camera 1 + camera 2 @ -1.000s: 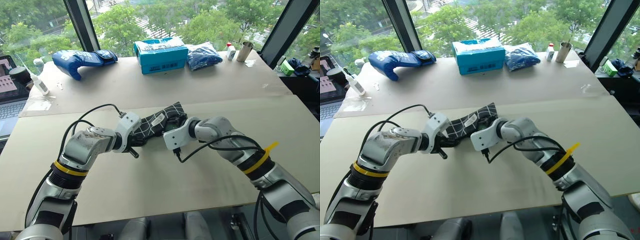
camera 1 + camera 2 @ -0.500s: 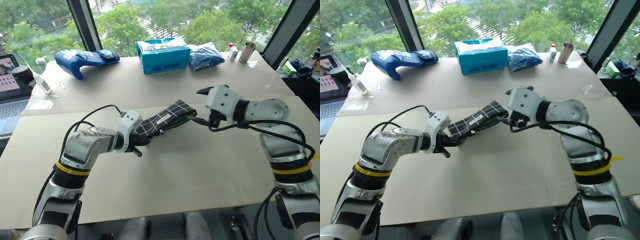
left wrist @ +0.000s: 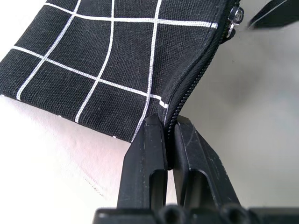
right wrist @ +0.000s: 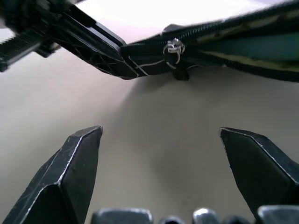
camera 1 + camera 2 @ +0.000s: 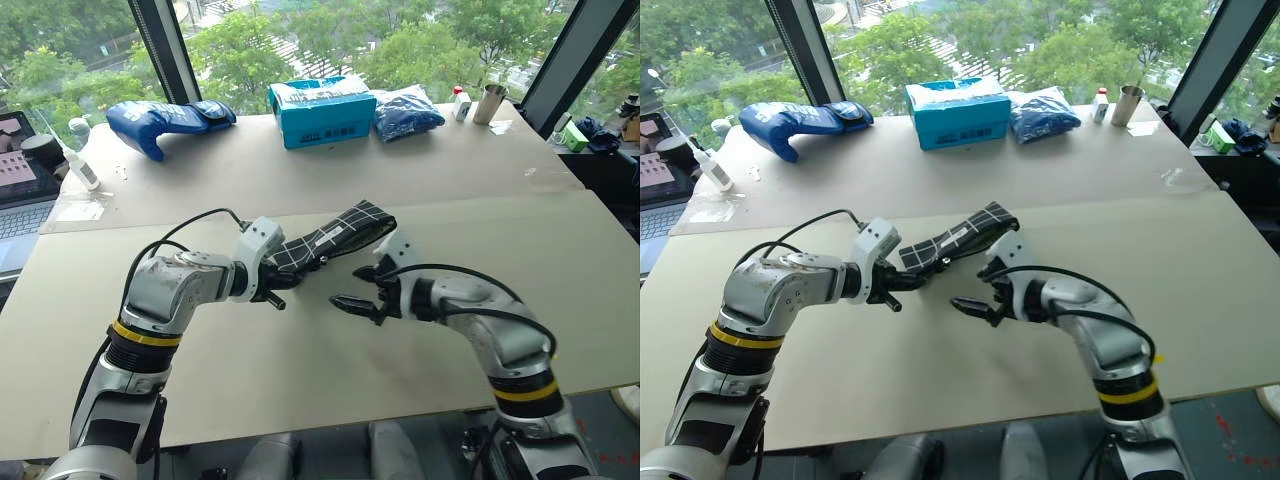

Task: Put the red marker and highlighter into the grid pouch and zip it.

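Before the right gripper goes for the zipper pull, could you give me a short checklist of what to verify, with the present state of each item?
1. Left gripper shut on the grid pouch at its zipper-end corner: ok.
2. Right gripper open and holding nothing: ok.
3. Zipper pull in sight ahead of the right gripper, with nothing between them: ok.
4. Zipper closed: not ok; the right wrist view shows the opening gaping past the pull.
5. Highlighter inside: something light green shows in the opening, so likely ok.
6. Red marker inside: cannot tell.
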